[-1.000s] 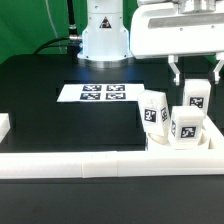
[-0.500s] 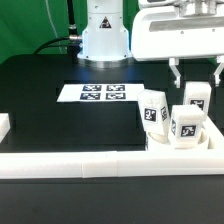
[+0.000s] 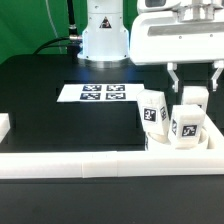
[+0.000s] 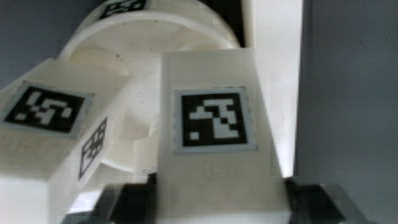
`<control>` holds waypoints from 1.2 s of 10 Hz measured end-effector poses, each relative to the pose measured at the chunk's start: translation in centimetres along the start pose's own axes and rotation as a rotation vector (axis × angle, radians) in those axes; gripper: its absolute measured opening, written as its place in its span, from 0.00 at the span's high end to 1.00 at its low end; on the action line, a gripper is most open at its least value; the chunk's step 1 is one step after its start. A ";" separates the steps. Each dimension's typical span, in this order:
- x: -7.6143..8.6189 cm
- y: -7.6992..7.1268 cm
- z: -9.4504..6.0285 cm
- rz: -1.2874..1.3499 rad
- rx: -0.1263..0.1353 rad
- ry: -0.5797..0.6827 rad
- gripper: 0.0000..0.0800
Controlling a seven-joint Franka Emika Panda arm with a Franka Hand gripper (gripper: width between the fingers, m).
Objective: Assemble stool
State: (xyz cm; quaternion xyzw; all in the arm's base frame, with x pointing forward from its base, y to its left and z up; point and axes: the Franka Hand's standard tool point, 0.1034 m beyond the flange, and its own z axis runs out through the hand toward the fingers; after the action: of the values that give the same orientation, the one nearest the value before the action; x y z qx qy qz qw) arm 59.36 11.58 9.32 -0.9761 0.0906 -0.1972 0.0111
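The stool's white round seat [image 3: 160,143] lies at the exterior view's right, tucked behind the front rail. Three blocky tagged legs stand on it: one toward the left [image 3: 153,109], one in front [image 3: 185,125] and one at the back [image 3: 193,97]. My gripper [image 3: 195,82] hangs over the back leg, with a finger down each side of it. In the wrist view this leg [image 4: 217,110] fills the gap between the two dark fingers [image 4: 121,200], and my gripper [image 4: 217,205] is shut on it. A second tagged leg [image 4: 50,110] stands close beside it, and the seat's curved edge [image 4: 151,45] shows beyond.
The marker board [image 3: 100,93] lies flat mid-table. A long white border rail [image 3: 70,161] runs along the front, with a short white block [image 3: 4,126] at the far left. My arm's white base [image 3: 104,35] stands at the back, before a green backdrop.
My gripper has moved down a little, and the back leg has moved with it. The other two legs have stayed put.
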 end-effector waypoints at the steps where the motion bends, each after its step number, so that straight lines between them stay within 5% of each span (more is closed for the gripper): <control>1: 0.2 0.1 0.1 -0.004 0.001 0.014 0.58; 5: 0.5 0.1 0.2 -0.010 0.007 0.051 0.58; 6: 0.5 0.1 0.2 -0.010 0.007 0.050 0.50; 7: 0.5 0.1 0.2 -0.010 0.007 0.050 0.28; 8: 0.6 0.2 0.0 -0.007 0.005 0.045 0.22; 12: 1.0 0.2 -0.9 0.002 0.006 0.026 0.19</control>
State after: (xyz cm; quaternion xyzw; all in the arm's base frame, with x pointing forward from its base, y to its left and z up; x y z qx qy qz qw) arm 59.90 11.16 10.48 -0.9733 0.0912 -0.2102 0.0133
